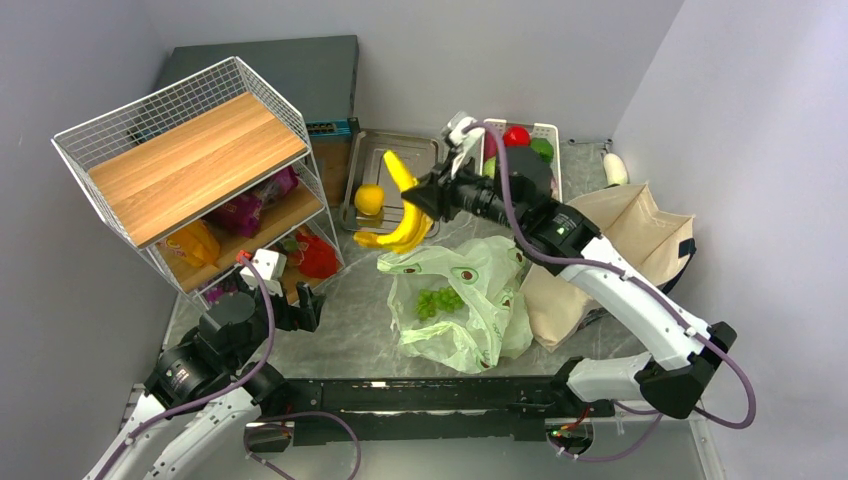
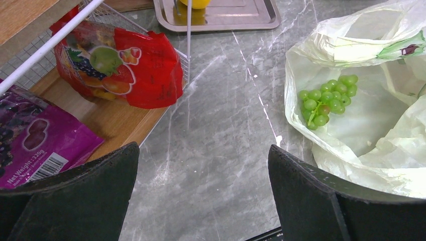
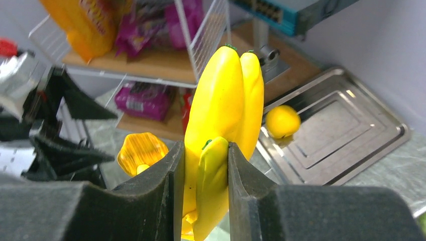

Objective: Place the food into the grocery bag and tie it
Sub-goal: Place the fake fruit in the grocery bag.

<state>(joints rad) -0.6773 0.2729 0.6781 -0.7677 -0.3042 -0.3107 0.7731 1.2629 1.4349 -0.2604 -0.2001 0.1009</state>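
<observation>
My right gripper (image 1: 418,203) is shut on the yellow bananas (image 1: 405,215), holding the bunch in the air over the front edge of the steel tray (image 1: 425,150); up close the bananas (image 3: 226,110) sit squeezed between both fingers, the gripper (image 3: 205,160) closed on them. A yellow lemon (image 1: 369,199) lies in the tray, seen also as the lemon (image 3: 282,121). The pale-green grocery bag (image 1: 480,300) lies open on the table with green grapes (image 1: 438,301) inside; the grapes (image 2: 326,100) show through the bag (image 2: 361,135). My left gripper (image 1: 308,305) stands open and empty over bare table (image 2: 203,170).
A wire rack (image 1: 190,170) with a wooden top and snack packets (image 2: 120,65) stands at the left. A white basket (image 1: 545,140) with red and green produce sits at the back. A beige tote (image 1: 620,240) stands to the right of the bag.
</observation>
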